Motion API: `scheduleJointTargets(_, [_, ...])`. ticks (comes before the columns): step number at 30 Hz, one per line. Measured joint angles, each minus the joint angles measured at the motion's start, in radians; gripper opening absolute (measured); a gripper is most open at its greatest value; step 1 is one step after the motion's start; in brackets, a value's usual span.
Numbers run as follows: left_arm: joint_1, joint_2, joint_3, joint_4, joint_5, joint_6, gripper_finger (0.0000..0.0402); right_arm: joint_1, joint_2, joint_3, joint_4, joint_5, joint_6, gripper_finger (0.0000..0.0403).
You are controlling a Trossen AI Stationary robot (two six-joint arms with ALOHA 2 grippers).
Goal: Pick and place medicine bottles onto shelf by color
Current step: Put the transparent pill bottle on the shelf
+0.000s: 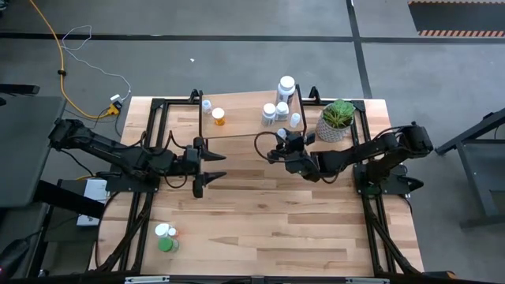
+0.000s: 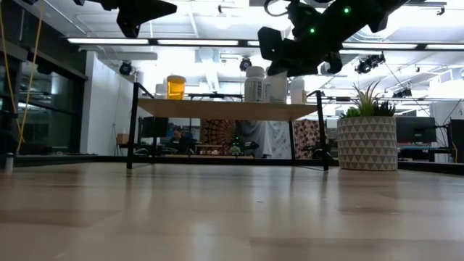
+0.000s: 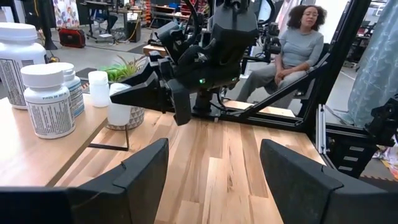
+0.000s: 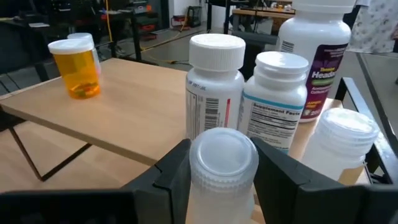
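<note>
The shelf (image 1: 245, 126) stands at the table's far side. On it are an orange bottle (image 1: 218, 117), a small clear one (image 1: 207, 105) and several white medicine bottles (image 1: 282, 109). My right gripper (image 4: 222, 163) is shut on a clear bottle with a pale cap (image 4: 222, 155) at the shelf's near edge, just in front of the white bottles. My left gripper (image 1: 207, 167) hangs open over the table, left of centre, with nothing between its fingers (image 3: 143, 174). A green bottle (image 1: 166, 244) and a white-capped one (image 1: 162, 230) stand on the table near the left front. My right gripper pinches the clear bottle between its two fingers (image 4: 171, 171), one on each side of the bottle's upper wall (image 4: 214, 186) just under the cap. The fingers lie about level and come from the table's right. The bottle stands upright; whether its base touches the shelf I cannot tell.
A potted green plant (image 1: 338, 120) in a white patterned pot stands right of the shelf, close to my right arm. The wide middle and near right of the tabletop (image 1: 300, 229) are bare wood. A person (image 3: 298, 43) sits beyond the table.
</note>
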Motion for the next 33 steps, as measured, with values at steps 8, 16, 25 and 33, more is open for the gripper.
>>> scheduleJointTargets(8, [0.000,0.000,0.000,0.000,-0.007,0.000,0.0243,-0.002,0.000,0.000,-0.018,-0.010,0.002,0.0132])
scheduleJointTargets(16, [0.000,0.000,0.000,0.000,-0.008,-0.021,0.0243,-0.002,0.000,0.000,-0.046,-0.019,0.026,0.0132])
scheduleJointTargets(25, [-0.011,0.000,0.000,-0.033,-0.009,-0.063,0.0243,-0.028,0.000,0.000,-0.042,-0.065,0.025,0.0132])
scheduleJointTargets(33, [-0.014,0.000,0.000,-0.030,-0.032,-0.061,0.0243,-0.035,0.000,0.000,-0.044,-0.092,0.023,0.0132])
